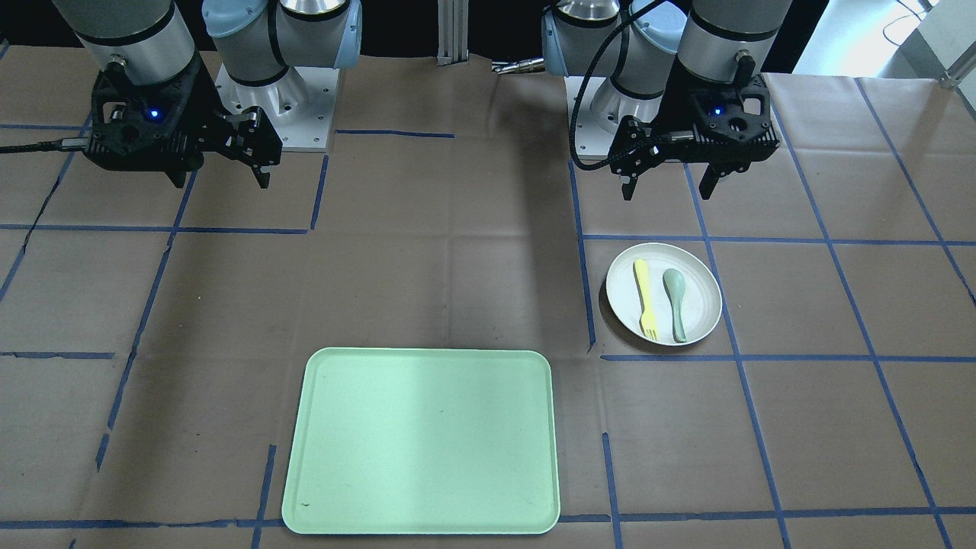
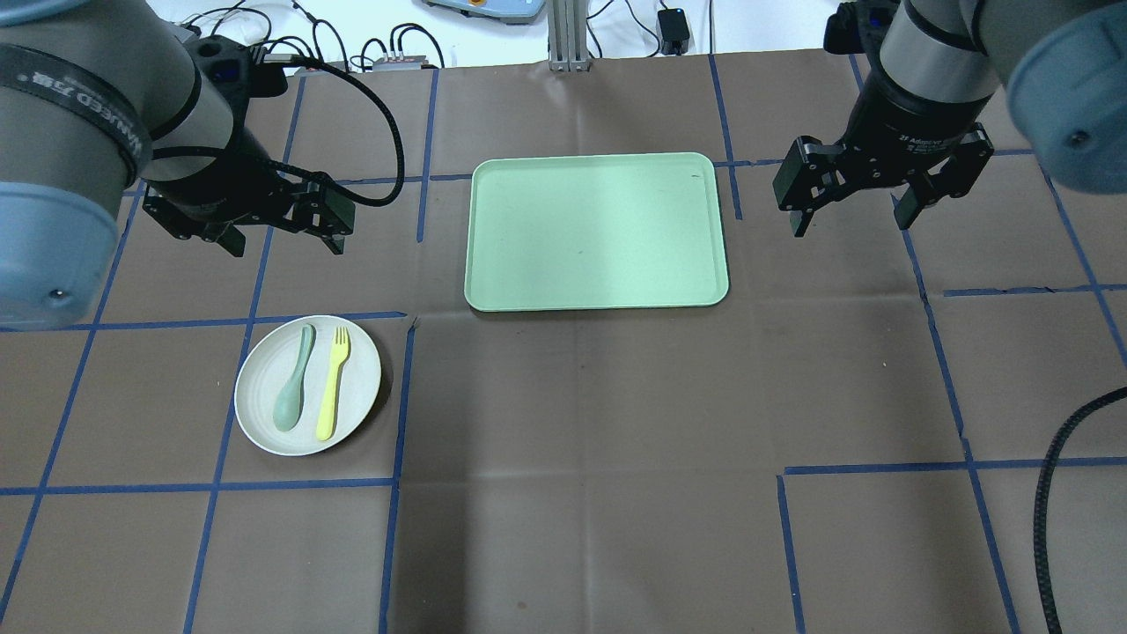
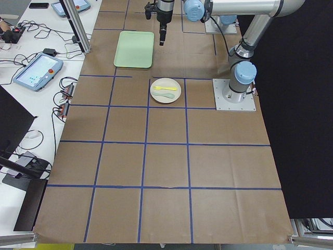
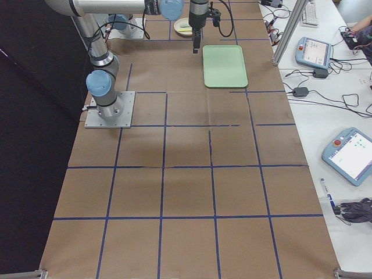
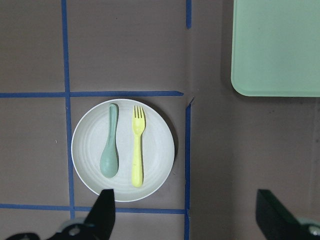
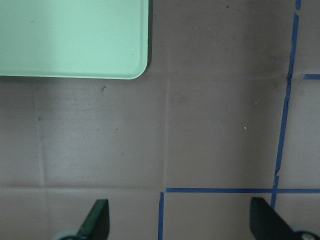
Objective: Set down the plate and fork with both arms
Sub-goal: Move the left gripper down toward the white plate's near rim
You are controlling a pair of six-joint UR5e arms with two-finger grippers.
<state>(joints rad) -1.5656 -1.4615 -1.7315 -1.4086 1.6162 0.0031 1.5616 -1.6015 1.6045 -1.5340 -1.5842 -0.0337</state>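
Left end effector spread, plate nearby

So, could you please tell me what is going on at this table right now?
Nothing is being handled yet. The left gripper and the right gripper both hang open above the table, holding nothing. The plate sits on the table on the robot's left side, with the yellow fork and a grey-green spoon lying side by side on it. The green tray lies between the two arms with nothing on it.
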